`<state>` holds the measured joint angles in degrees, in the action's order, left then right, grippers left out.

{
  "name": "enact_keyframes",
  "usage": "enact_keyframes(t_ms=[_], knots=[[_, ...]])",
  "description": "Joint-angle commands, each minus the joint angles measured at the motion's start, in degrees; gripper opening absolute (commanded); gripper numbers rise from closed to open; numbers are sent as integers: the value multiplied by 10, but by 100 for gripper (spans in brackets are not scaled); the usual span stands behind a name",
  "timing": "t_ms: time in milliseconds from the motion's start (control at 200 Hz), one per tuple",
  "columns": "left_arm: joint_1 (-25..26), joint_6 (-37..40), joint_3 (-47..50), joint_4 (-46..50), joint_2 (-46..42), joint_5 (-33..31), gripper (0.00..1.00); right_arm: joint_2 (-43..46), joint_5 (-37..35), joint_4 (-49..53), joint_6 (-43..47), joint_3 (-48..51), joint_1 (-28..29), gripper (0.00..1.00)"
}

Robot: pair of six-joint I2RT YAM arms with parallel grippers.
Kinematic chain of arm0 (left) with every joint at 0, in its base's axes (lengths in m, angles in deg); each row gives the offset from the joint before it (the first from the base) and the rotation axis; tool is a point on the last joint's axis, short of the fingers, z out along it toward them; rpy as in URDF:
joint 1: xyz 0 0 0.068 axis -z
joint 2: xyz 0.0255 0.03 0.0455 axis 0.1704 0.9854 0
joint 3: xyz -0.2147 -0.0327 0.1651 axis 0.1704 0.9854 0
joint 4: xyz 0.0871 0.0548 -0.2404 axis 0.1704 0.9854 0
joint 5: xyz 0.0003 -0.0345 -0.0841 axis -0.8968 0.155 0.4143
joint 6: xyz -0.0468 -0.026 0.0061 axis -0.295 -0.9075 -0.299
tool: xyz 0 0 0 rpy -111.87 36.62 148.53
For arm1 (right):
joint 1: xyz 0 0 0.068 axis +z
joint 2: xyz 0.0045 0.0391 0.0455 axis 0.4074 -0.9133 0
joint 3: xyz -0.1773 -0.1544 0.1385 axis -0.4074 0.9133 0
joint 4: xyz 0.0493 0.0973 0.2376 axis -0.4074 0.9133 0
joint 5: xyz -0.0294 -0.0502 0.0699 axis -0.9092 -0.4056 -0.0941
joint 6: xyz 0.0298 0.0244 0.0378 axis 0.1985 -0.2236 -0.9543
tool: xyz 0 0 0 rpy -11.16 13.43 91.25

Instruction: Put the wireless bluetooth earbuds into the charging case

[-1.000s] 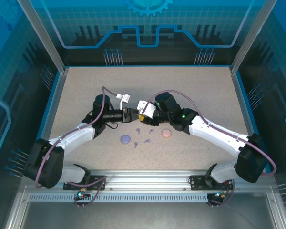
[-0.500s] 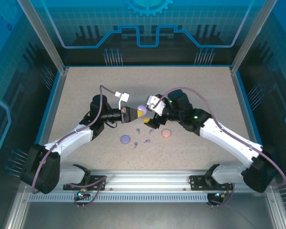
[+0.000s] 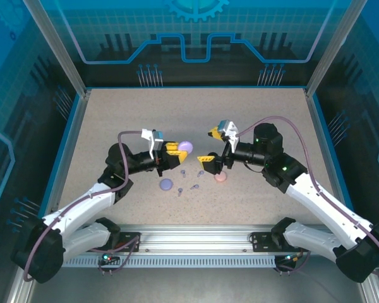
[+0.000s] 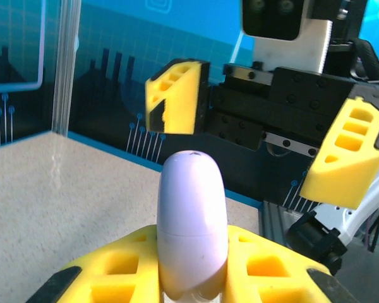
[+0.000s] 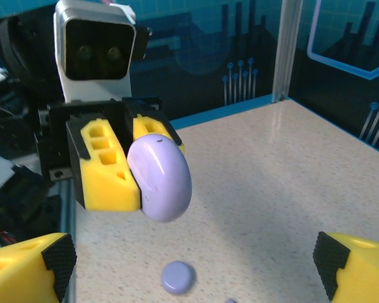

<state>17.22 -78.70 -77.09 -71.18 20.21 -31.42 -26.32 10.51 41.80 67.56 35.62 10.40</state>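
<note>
Blue panelled walls printed with circuit-line and gear graphics enclose a speckled beige surface [image 3: 114,120] framed in aluminium rail. Left hand [image 3: 178,148] is clamped on a lavender charging case [image 3: 187,146], held clear of the surface and presented edge-on toward the opposite arm. The left wrist view shows the case seated between the yellow pads with a fine seam running round its body, so I judge the lid to be closed. Right hand [image 3: 211,148] stands spread wide and empty, facing the case but apart from it. Several tiny lavender earbuds [image 3: 194,186] lie loose on the surface between the two arms. A second lavender round case [image 3: 166,184] rests near them, and a pale pink round case [image 3: 220,177] lies just below the right hand. Progress assessment: early stage. No earbud is seen seated in any case, and none is in either hand. Outstanding, in my judgement: open the held case, pick up each earbud, and seat it. Markings: no brand, label or readable text is found on the cases, the earbuds or the hands, and the wall graphics carry no words.
</note>
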Motion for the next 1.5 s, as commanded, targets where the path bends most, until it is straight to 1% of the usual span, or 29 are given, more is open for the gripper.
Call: enact_keyframes(t_ms=[0, 255, 650, 890, 1496], knots=[[10, 62, 11, -57, -11, -11, 9, -15, 22, -28, -41, -31, 3, 100], [17, 72, 14, -69, -10, -5, 10, -55, 5, -16, -30, -68, 27, 97], [20, 74, 11, -62, -13, -2, 10, -92, -27, 2, -24, -97, 34, 91], [20, 77, 10, -56, -12, 2, 10, -99, -45, 3, -23, -104, 33, 91], [21, 83, 14, -47, -10, 3, 10, -117, -31, 0, -31, -126, 7, 93]])
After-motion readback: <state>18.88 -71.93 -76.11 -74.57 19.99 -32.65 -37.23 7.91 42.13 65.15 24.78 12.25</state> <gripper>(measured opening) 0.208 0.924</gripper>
